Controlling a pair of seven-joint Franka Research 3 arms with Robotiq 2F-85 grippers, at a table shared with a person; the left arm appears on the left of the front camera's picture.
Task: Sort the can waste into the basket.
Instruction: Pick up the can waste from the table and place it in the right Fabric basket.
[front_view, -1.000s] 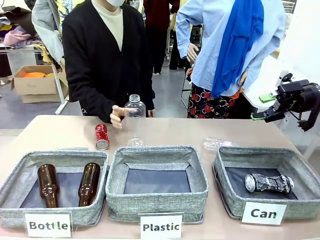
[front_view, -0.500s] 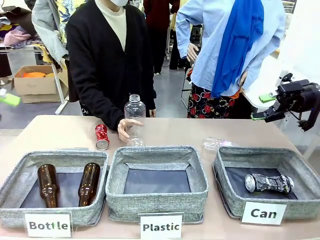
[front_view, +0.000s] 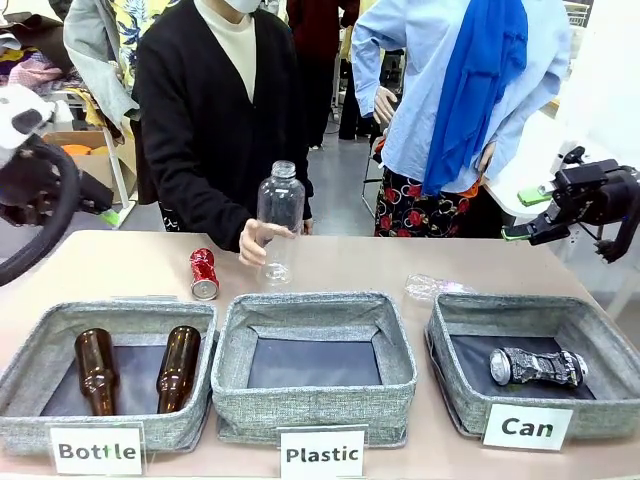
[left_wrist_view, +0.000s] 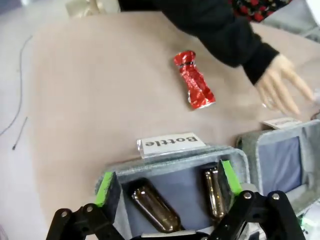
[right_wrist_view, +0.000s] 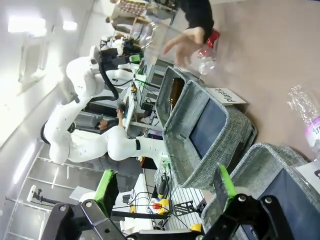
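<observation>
A crushed red can (front_view: 204, 274) lies on the table behind the Bottle bin; it also shows in the left wrist view (left_wrist_view: 195, 86). A crushed black can (front_view: 535, 366) lies inside the grey basket (front_view: 465, 405) labelled "Can" at the right. My left gripper (left_wrist_view: 167, 181) is open, hovering over the Bottle bin on the near side of the red can. My left arm (front_view: 30, 190) enters at the far left. My right gripper (front_view: 527, 214) hangs open and empty in the air, beyond the table's right end, above and behind the Can basket; its own view shows it open too (right_wrist_view: 166, 184).
The person's hand (front_view: 255, 240) holds a clear plastic bottle (front_view: 278, 220) upright above the table behind the Plastic bin (front_view: 315, 400). A crumpled clear bottle (front_view: 430, 287) lies behind the Can basket. Two brown bottles (front_view: 135, 368) lie in the Bottle bin (front_view: 30, 425).
The person has grasped the clear bottle and lifted it off the table. My left arm has swung into view at the far left. The right arm has not moved.
</observation>
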